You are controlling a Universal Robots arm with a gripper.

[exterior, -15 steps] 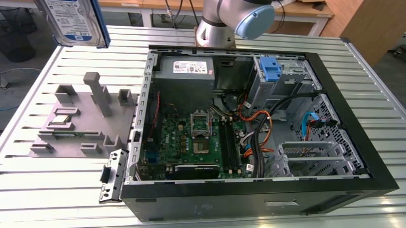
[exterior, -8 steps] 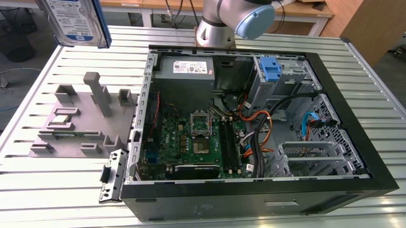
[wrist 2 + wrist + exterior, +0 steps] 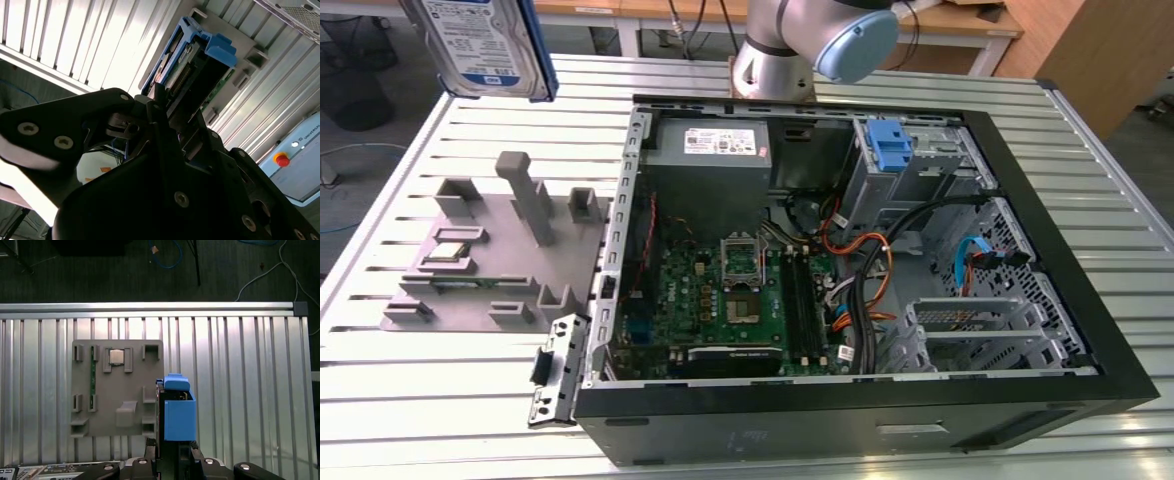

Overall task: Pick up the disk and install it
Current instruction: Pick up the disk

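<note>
The disk [image 3: 480,45], a silver hard drive with a white-and-blue label and blue rails, hangs upright in the air above the table's far corner at the exterior view's left. It is beyond the grey fixture and outside the computer case. In the first wrist view the disk [image 3: 179,412] shows edge-on, its blue rail facing the camera, with my gripper [image 3: 172,446] shut on its sides. In the second wrist view the disk [image 3: 200,65] sticks out from between the dark fingers [image 3: 156,102] of my gripper [image 3: 177,117].
An open computer case [image 3: 1067,250] lies on the slatted aluminium table [image 3: 400,400]. Inside are a grey power supply [image 3: 707,145], the motherboard [image 3: 734,290], cables and a blue latch [image 3: 890,145] at the drive bay. A grey fixture [image 3: 494,260] holding a processor chip [image 3: 117,357] lies beside the case.
</note>
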